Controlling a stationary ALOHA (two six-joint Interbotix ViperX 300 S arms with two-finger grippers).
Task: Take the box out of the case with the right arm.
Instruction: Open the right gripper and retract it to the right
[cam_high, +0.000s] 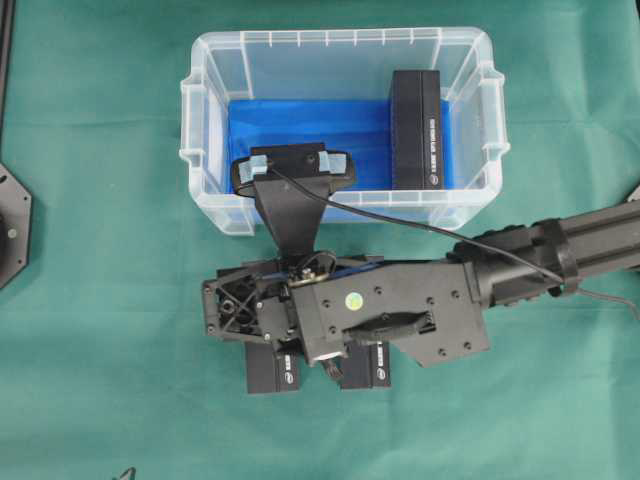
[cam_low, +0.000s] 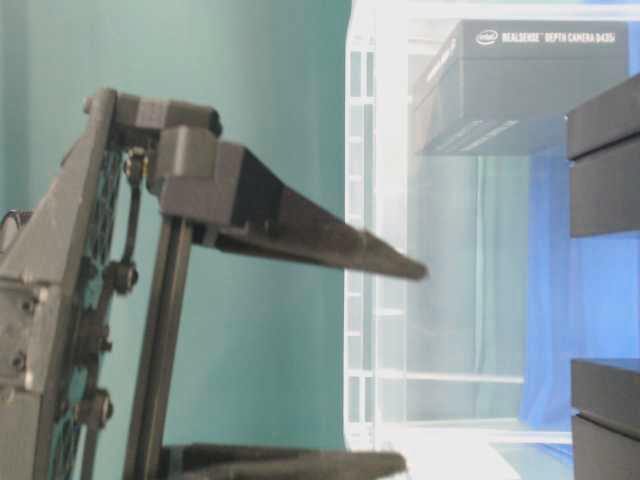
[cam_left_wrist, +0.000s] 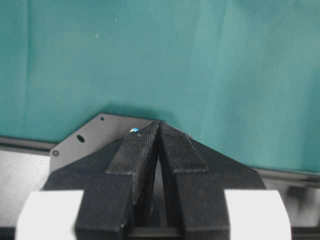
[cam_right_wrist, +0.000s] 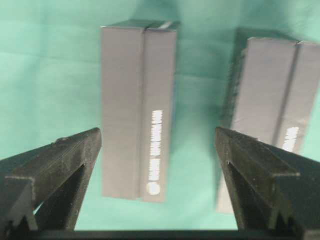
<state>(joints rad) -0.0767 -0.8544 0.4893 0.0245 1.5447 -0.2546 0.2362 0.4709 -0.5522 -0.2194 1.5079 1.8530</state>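
Observation:
The case (cam_high: 215, 75) is a clear tub with a blue bottom at the back of the table. One black box (cam_high: 416, 130) lies inside it along the right wall, also seen through the case wall (cam_low: 380, 200) as a box (cam_low: 530, 80). My right gripper (cam_high: 240, 305) hangs in front of the case, over the green cloth. Its jaws are wide open and hold nothing (cam_right_wrist: 157, 145). Two more black boxes (cam_right_wrist: 137, 110) (cam_right_wrist: 270, 100) lie on the cloth beneath it. My left gripper (cam_left_wrist: 159, 125) is shut and empty, off by a black plate (cam_left_wrist: 85, 140).
The right arm's camera bracket (cam_high: 293, 170) overhangs the case's front rim, with a cable (cam_high: 400, 215) trailing back to the forearm. A black base plate (cam_high: 12, 225) sits at the left edge. Green cloth (cam_high: 100, 380) covers the table.

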